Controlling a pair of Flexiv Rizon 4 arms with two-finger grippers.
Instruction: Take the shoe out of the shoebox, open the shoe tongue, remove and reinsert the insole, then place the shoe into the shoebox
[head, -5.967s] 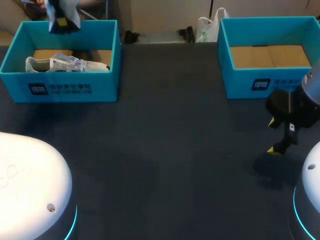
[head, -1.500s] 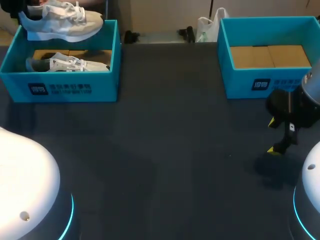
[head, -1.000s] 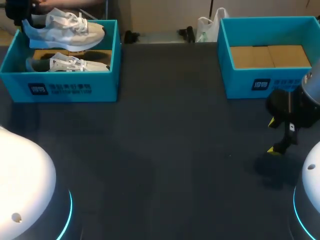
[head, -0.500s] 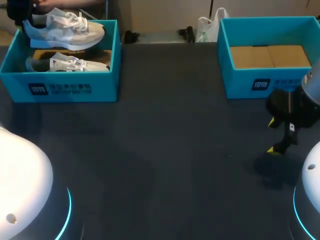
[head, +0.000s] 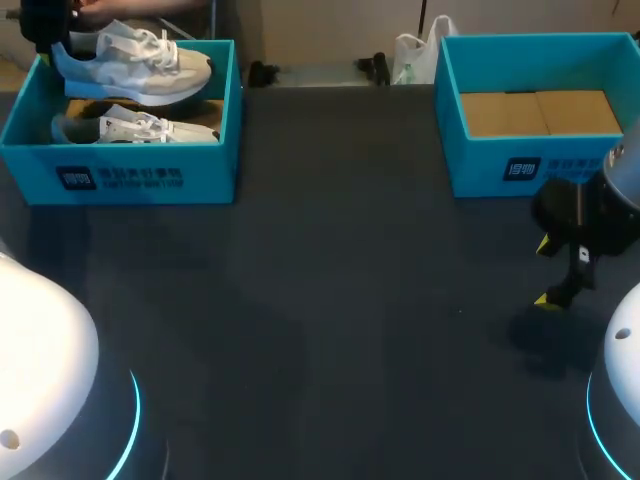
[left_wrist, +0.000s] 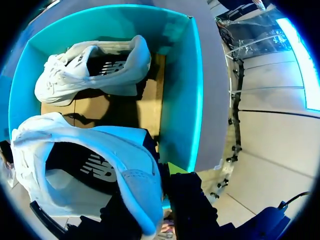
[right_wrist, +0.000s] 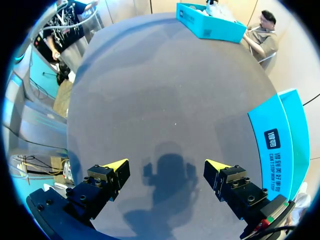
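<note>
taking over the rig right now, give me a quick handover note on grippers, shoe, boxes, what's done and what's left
Left gripper: shut on the heel of the white shoe, holding it over the left shoebox.
Right gripper: fingers open, holding nothing, low over the table near the right shoebox.
Things: a second shoe stands upright in the left shoebox; the right shoebox shows only its cardboard floor.
Done: the shoe has been worked on and carried back to the left shoebox, not yet set down.
Left: set the shoe down in the left shoebox and let go.
</note>
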